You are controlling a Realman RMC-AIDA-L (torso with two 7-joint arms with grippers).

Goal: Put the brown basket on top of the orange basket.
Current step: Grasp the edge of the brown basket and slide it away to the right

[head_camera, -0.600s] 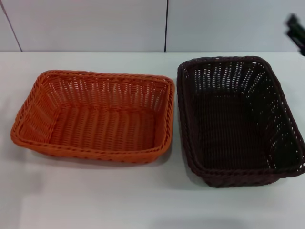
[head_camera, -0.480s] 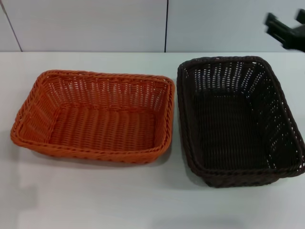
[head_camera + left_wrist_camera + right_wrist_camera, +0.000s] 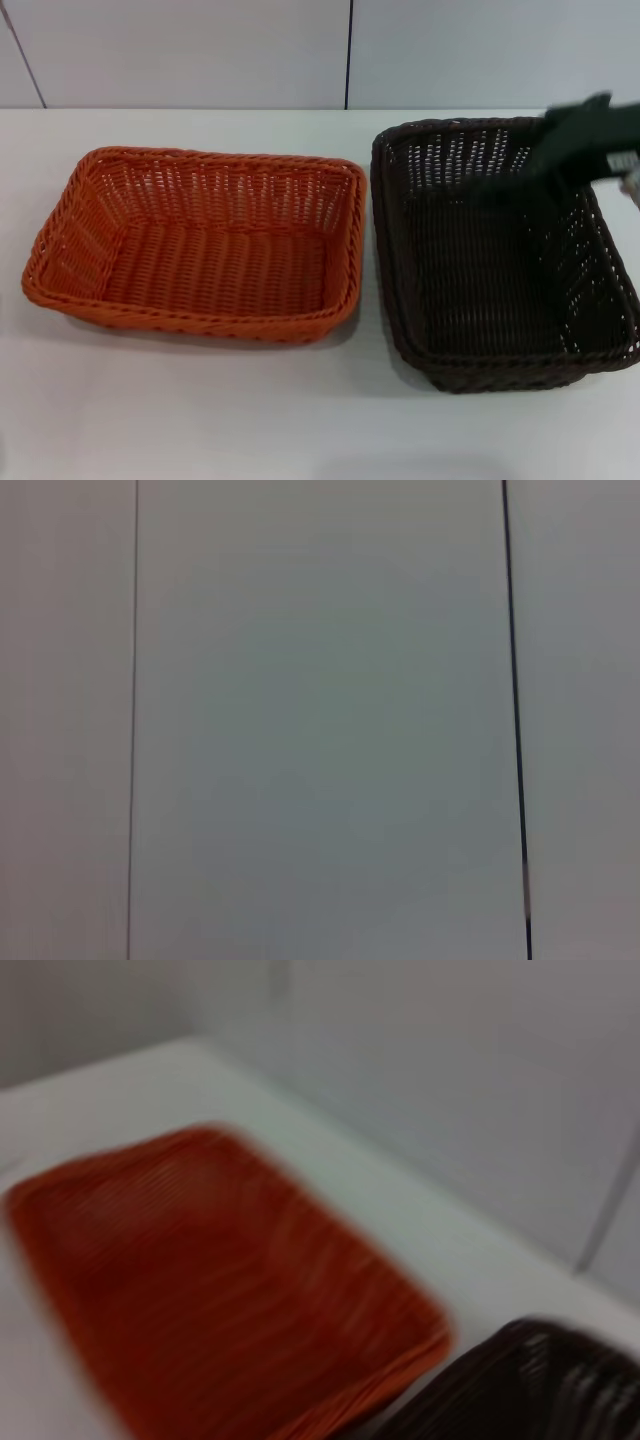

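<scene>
The orange basket (image 3: pixel 195 245) sits on the left of the white table, empty; it also shows in the right wrist view (image 3: pixel 220 1290). The brown basket (image 3: pixel 500 265) stands right beside it on the right, empty, with a corner in the right wrist view (image 3: pixel 520 1390). The two rims nearly touch. My right gripper (image 3: pixel 545 150) is a blurred dark shape reaching in from the right, above the far right part of the brown basket. My left gripper is out of view; its wrist view shows only wall panels.
The white table (image 3: pixel 200 410) has bare surface in front of both baskets. A pale panelled wall (image 3: pixel 200 50) with a dark seam (image 3: pixel 349 55) runs along the table's far edge, close behind the baskets.
My right gripper has come in fast from the upper right corner, moving down and left, and is now over the far right side of the brown basket. The baskets have not moved.
</scene>
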